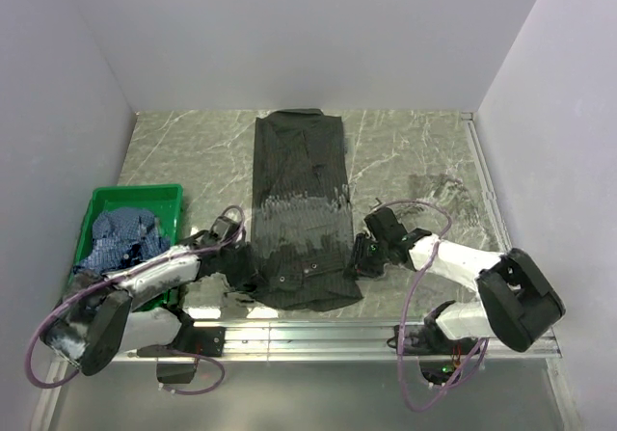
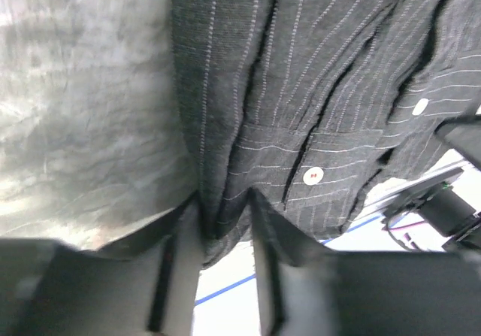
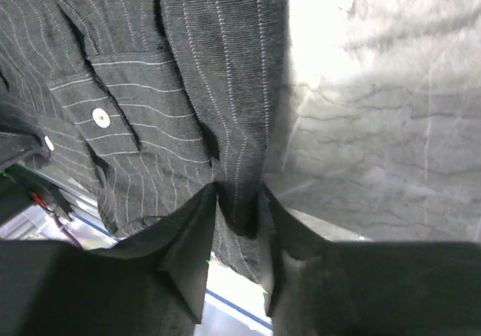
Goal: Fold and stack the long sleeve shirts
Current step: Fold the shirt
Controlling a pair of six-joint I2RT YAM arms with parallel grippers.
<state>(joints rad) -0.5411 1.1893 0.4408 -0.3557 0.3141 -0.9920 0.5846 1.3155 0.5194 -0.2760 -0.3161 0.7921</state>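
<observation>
Shirt [image 1: 299, 209], black pinstriped, pinched by left claw [image 2: 224, 201], right claw [image 3: 239, 193]

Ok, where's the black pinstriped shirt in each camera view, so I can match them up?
Top external: the black pinstriped shirt lies lengthwise mid-table, its near end between both arms.
Left wrist: the shirt fills the upper right, its edge pinched in the left claw.
Right wrist: the shirt fills the upper left, its edge pinched in the right claw.
Shared landmark: the white-buttoned flap in both wrist views; the marbled table in all three.
</observation>
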